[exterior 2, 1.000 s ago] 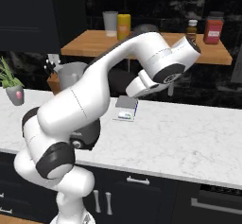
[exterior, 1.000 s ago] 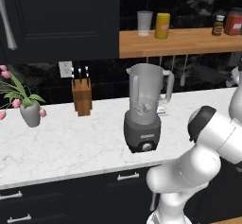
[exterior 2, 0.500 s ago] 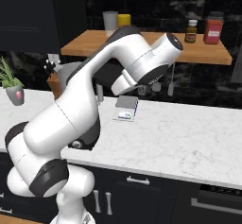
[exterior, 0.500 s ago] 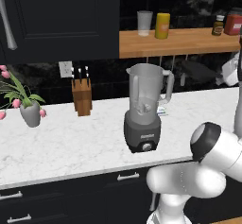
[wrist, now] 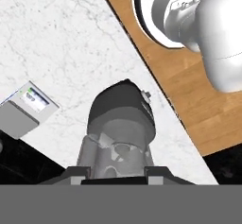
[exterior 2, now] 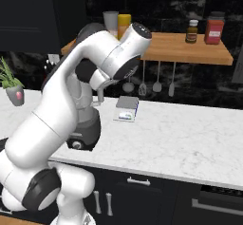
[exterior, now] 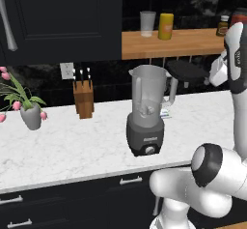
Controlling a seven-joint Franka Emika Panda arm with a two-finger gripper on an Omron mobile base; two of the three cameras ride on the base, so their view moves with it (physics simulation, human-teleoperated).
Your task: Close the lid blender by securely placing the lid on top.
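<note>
The blender (exterior: 144, 112) stands on the marble counter, a clear greyish jar on a dark grey base with a front knob. Its mouth is uncovered. The black round lid (exterior: 186, 71) hangs level with the jar's rim, just right of the handle and apart from the jar. My white hand sits at the lid's right side. In the hand view my gripper (wrist: 118, 173) looks down on the blender (wrist: 120, 124), with a dark edge spanning the gap between the fingertips (wrist: 78, 173). In the right base view my arm hides part of the jar; its lower part and the base (exterior 2: 84, 133) show.
A knife block (exterior: 83, 97) and a flower pot (exterior: 31, 114) stand left of the blender. A small box (exterior 2: 127, 109) lies on the counter behind it. The wooden shelf (exterior: 188, 44) above carries a clear cup (exterior: 148, 24), a yellow cup (exterior: 165, 26) and jars. Utensils (exterior 2: 156, 79) hang under it.
My arm has swung up and to the left, nearer the blender, bringing the hand along. The blender has stayed in place.
</note>
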